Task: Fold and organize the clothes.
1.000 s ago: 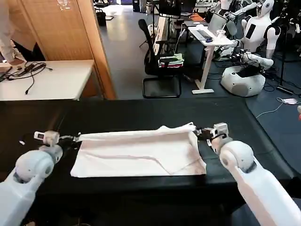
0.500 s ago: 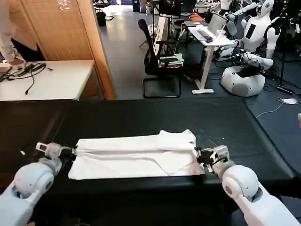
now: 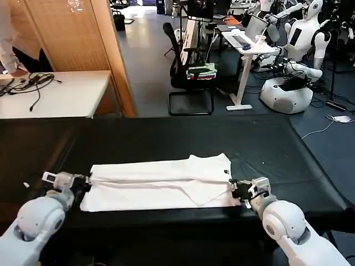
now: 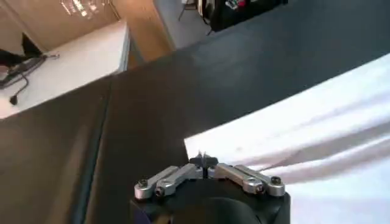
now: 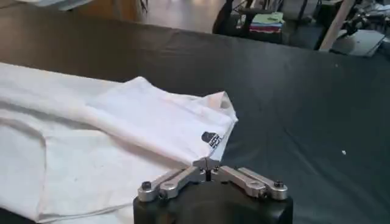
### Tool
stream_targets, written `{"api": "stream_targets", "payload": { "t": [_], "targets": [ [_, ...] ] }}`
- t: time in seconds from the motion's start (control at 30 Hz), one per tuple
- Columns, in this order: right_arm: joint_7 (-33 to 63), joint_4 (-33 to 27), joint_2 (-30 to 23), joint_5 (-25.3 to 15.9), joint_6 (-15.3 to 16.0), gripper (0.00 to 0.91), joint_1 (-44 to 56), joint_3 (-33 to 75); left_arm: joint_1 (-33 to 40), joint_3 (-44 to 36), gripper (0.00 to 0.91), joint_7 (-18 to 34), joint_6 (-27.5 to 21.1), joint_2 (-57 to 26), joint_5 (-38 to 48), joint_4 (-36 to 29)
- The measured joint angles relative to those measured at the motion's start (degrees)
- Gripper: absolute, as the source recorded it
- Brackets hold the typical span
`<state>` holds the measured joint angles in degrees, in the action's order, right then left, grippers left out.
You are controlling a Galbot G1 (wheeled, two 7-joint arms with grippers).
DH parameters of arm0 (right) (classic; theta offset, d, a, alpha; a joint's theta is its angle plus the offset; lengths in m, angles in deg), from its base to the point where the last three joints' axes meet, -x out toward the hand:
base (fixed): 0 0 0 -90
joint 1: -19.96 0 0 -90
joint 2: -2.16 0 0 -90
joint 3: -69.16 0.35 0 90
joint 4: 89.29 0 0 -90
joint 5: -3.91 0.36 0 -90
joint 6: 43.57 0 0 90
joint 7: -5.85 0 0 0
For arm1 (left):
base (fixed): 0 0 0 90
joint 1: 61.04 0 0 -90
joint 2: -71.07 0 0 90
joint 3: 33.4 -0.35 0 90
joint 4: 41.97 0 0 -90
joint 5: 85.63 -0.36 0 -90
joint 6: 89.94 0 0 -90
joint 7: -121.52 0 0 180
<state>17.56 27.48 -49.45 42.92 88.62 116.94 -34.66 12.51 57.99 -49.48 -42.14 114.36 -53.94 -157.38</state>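
Observation:
The white T-shirt [image 3: 161,178] lies on the black table [image 3: 166,133] as a long band folded lengthwise, plain side up, close to the near edge. My left gripper [image 3: 84,180] is at its left end, fingers shut on the cloth edge [image 4: 203,162]. At the right end my right gripper [image 3: 233,186] is shut on the shirt's edge [image 5: 207,164], just below a small black label [image 5: 211,139]. In the right wrist view the upper layer [image 5: 152,119] lies over the lower one with a sleeve flap showing.
Bare black tabletop stretches behind and to both sides of the shirt. Beyond it stand a white desk [image 3: 55,94] with cables, a wooden partition [image 3: 111,55], an office chair [image 3: 191,88] carrying a folded stack, and white robots [image 3: 294,66].
Both grippers brought the shirt's far edge towards the near edge and down. The raised edge now lies flat over the lower layer, and the band is narrower.

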Motion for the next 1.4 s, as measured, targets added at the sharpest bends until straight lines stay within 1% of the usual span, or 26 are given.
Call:
{"api": "stream_targets", "payload": {
  "t": [0.03,0.07,0.1,0.3,0.5,0.6,0.63,0.73,0.8,0.9,1.03,1.23,1.27,1.3,1.33,1.37,1.4],
  "targets": [
    [-0.03,0.04,0.00,0.13,0.00,0.000,0.00,0.01,-0.30,0.04,0.059,-0.01,0.00,0.15,-0.25,-0.05],
    [-0.05,0.14,0.00,0.31,0.00,0.000,0.05,0.05,-0.61,0.05,0.770,-0.03,0.00,0.38,-0.53,-0.05],
    [-0.07,0.34,0.03,0.44,0.00,0.878,0.14,0.15,-0.89,0.07,0.878,-0.01,0.00,0.67,-0.82,-0.03],
    [-0.25,2.38,0.84,1.45,0.00,0.878,1.39,1.50,-2.60,1.15,0.878,0.30,0.00,2.33,-2.51,-0.48],
    [-0.27,3.69,0.51,5.43,0.00,0.878,0.89,5.20,-4.23,3.55,0.878,0.09,-0.01,3.64,-4.92,-2.74],
    [-0.32,2.71,-0.49,4.79,0.00,0.878,-0.72,5.87,-3.80,4.98,0.878,0.97,0.00,4.46,-3.91,-3.50],
    [-0.46,1.92,-1.09,3.87,-0.03,0.878,-1.61,5.83,-3.41,5.12,0.878,1.48,0.00,4.85,-2.80,-3.52],
    [-1.62,-1.74,-3.14,1.29,-2.80,0.878,-5.28,4.67,-1.22,5.01,0.878,1.96,0.52,6.12,-0.86,-2.36],
    [-1.90,-4.91,-4.51,-0.21,-4.27,0.878,-7.60,3.61,1.01,4.38,0.878,1.52,2.36,7.18,-0.04,-0.50],
    [-1.96,-9.44,-6.67,-1.34,-6.08,0.878,-10.57,2.00,4.62,3.24,0.878,0.24,3.50,8.85,3.09,3.53],
    [-1.52,-14.07,-8.80,-1.70,-6.56,0.878,-13.11,0.72,8.26,1.97,0.878,-0.67,4.18,10.72,6.56,8.31],
    [-1.98,-19.41,-11.69,-2.39,-6.10,0.878,-15.16,-0.59,11.13,0.96,0.878,-0.90,4.14,12.27,5.98,13.03],
    [-2.07,-19.97,-12.10,-2.54,-5.99,0.858,-15.28,-0.79,11.28,0.95,0.878,-0.87,4.01,12.34,6.15,13.54],
    [-2.19,-20.44,-12.36,-2.87,-5.99,0.809,-15.30,-0.90,11.31,0.96,0.878,-0.89,3.71,12.38,6.45,13.96],
    [-2.26,-20.82,-12.63,-3.17,-5.96,0.722,-15.33,-1.02,11.32,0.95,0.722,-0.93,3.56,12.40,6.64,14.23],
    [-2.43,-21.15,-12.89,-3.39,-5.96,0.507,-15.34,-1.14,11.32,0.99,0.371,-0.97,3.49,12.43,6.80,14.50],
    [-2.58,-21.45,-13.07,-3.68,-5.98,0.419,-15.34,-1.19,11.24,1.06,0.185,-1.06,3.27,12.47,7.18,14.61]
  ]
}}
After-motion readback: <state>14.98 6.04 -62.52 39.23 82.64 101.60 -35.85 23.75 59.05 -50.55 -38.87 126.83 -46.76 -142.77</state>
